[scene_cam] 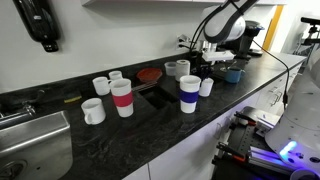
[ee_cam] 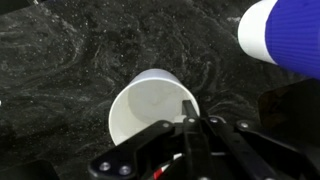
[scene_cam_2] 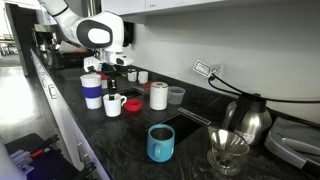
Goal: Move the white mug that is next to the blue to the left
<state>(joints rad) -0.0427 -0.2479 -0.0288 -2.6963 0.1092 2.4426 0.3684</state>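
The white mug (ee_cam: 145, 110) stands on the dark counter, seen from above in the wrist view. It also shows in both exterior views (scene_cam: 206, 88) (scene_cam_2: 113, 105), right beside the tall white cup with a blue band (scene_cam: 189, 93) (scene_cam_2: 92, 92) (ee_cam: 285, 35). My gripper (ee_cam: 190, 108) (scene_cam: 205, 70) (scene_cam_2: 112, 80) is directly over it. The fingers are drawn together on the mug's rim, with one fingertip inside. The blue mug (scene_cam: 233, 73) (scene_cam_2: 160, 142) stands apart on the counter.
A tall white cup with a red band (scene_cam: 122, 98), small white mugs (scene_cam: 93, 110) (scene_cam: 100, 85) and a red plate (scene_cam: 150, 73) stand further along. A sink (scene_cam: 30, 140) is at one end. A kettle (scene_cam_2: 245, 120) and a metal dripper (scene_cam_2: 228, 150) are near the blue mug.
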